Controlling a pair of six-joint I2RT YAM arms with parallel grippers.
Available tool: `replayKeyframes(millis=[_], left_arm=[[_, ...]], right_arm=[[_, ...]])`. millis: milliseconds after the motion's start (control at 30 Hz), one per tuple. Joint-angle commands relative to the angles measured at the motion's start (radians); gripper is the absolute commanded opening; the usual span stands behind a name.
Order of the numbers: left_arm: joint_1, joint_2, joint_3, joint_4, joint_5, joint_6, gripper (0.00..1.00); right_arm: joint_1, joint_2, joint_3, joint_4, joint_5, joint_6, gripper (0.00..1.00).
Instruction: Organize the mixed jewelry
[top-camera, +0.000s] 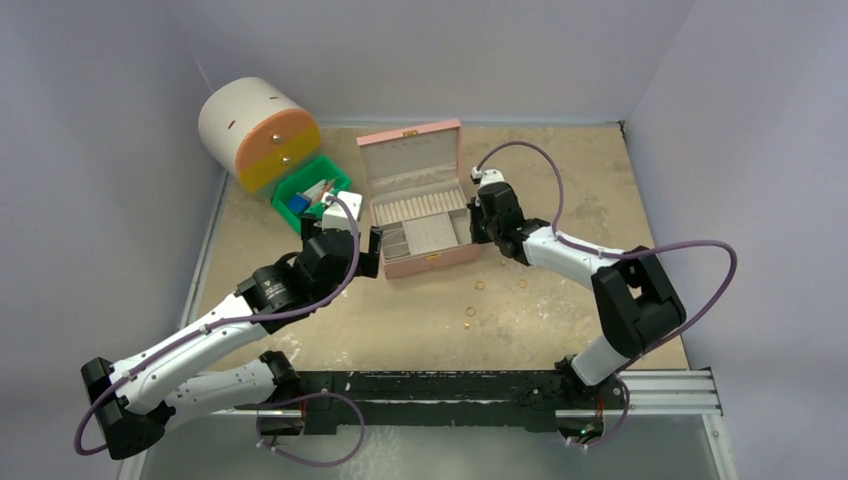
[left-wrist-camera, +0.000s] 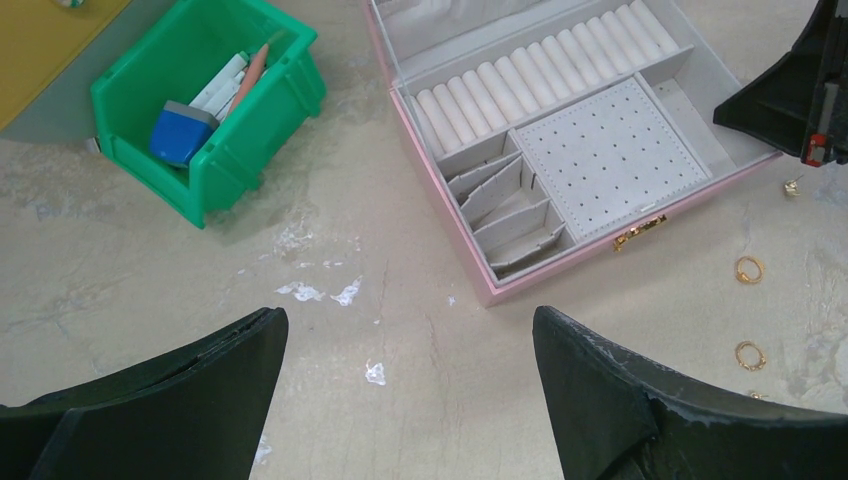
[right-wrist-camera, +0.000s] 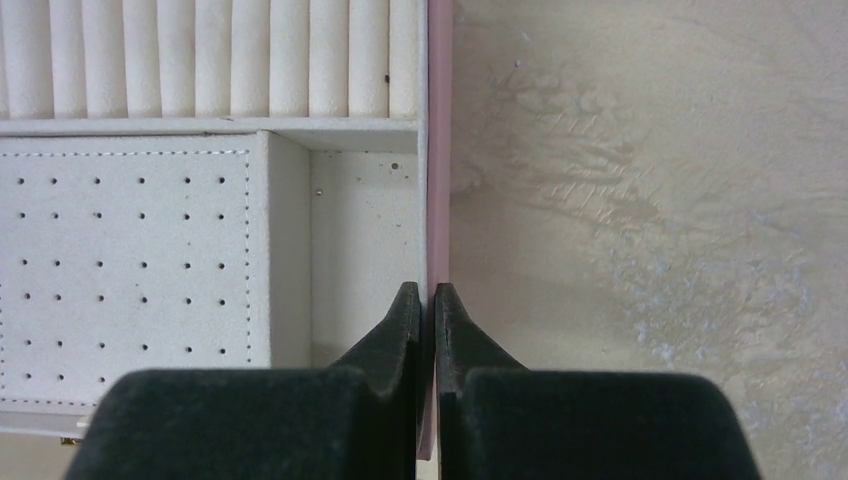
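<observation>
Right fingers pinch wall of pink box; left fingers wide, empty. I risk dragging box onto rings.

No text, label or number is readable.

L arm & R arm w/ white links, black joints, purple cables, black tapered gripper fingers

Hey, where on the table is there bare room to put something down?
Bare: the back right corner, right of the pink box and right gripper; also the patch in front of the green bin. Crowded: just in front of the box, where gold rings lie.
</observation>
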Motion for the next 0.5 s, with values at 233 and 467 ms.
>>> replayKeyframes(millis=[233, 467], left_arm=[[-0.003, 0.007, 0.044, 0.018, -0.02, 0.005, 0.93], [-0.003, 0.007, 0.044, 0.016, -0.02, 0.005, 0.93]], right_arm=[[0.155, -0.101, -0.049, 0.043, -0.016, -0.004, 0.0], [0.233, -0.095, -0.07, 0.037, 0.065, 0.04, 0.0]])
